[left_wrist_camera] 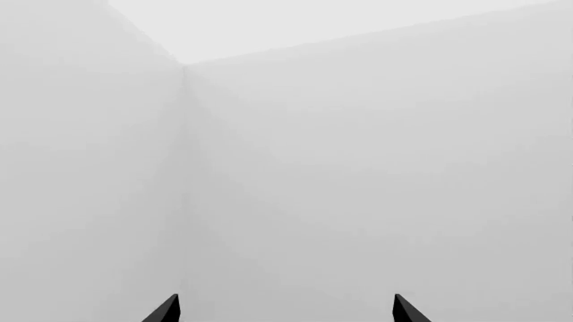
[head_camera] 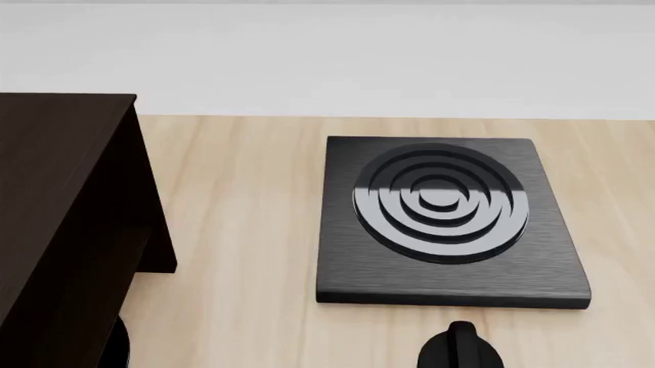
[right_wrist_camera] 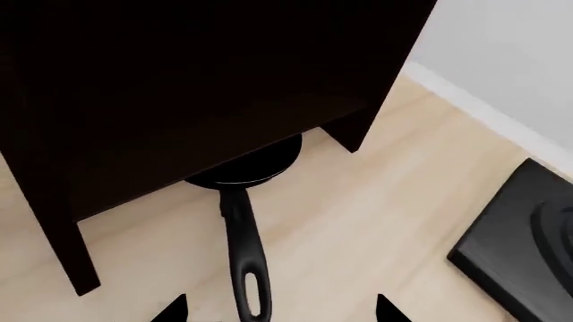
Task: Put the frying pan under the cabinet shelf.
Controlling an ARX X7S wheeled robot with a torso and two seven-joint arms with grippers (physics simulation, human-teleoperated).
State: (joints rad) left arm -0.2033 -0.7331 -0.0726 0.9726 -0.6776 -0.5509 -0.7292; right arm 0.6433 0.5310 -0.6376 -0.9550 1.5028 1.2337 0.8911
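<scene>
Right tool [right_wrist_camera: 279,310] hovers spread over long black frying pan [right_wrist_camera: 246,251] handle, not touching; pan body under dark brown wood cabinet shelf [right_wrist_camera: 179,87]. Left tool [left_wrist_camera: 284,310] spread, empty.

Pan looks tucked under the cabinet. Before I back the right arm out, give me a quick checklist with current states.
1. Pan body under the cabinet: ok, its round part sits beneath the dark panel in the right wrist view.
2. Handle fully under: not ok, it sticks out toward the gripper.
3. Right gripper released: ok, tips spread either side of the handle end, apart from it.
4. Left gripper free: ok, open, only blank walls ahead.
5. Stove plate out of the way: ok, off to the side of the pan.
6. Pan flat on the table: cannot tell, its base is shadowed.
</scene>
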